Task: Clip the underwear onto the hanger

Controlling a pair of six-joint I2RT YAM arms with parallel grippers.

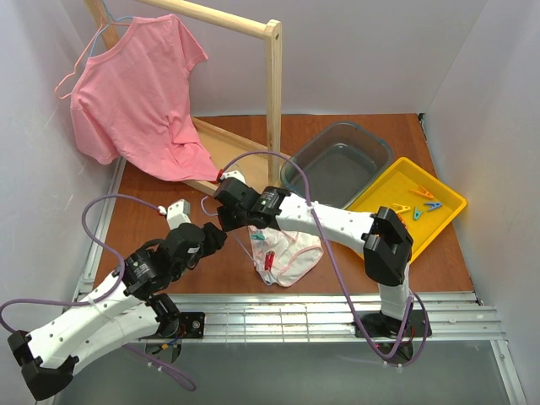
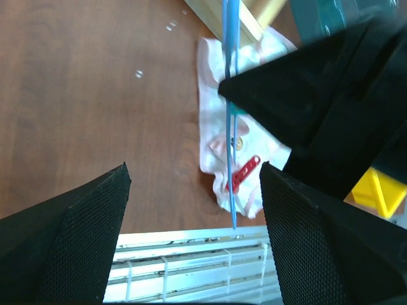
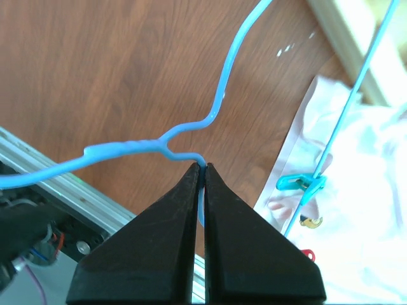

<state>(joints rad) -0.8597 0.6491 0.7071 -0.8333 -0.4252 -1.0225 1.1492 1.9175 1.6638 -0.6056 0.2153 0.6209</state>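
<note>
Right fingers (image 3: 191, 190), pressed together, pinch the light-blue wire hanger (image 3: 127, 148) below its neck twist. Underwear (image 1: 291, 251) lies on the wooden surface (image 1: 228, 270) under the hanger's wire, bearing a teal clothespin (image 3: 302, 183) and a red clothespin (image 2: 243, 173). Left fingers (image 2: 114, 190) stand spread.

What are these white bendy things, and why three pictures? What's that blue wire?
They're two robot arms, each ending in a two-finger gripper. One picture looks down from above; the other two come from a small camera on each wrist. The right gripper is pinched shut on a blue wire hanger. White underwear looks pinned to it with a red clip and a teal clip. The left gripper is open, holding nothing. On the table sit a grey tub and a yellow tray of clips. A pink T-shirt hangs from a wooden rail.
</note>
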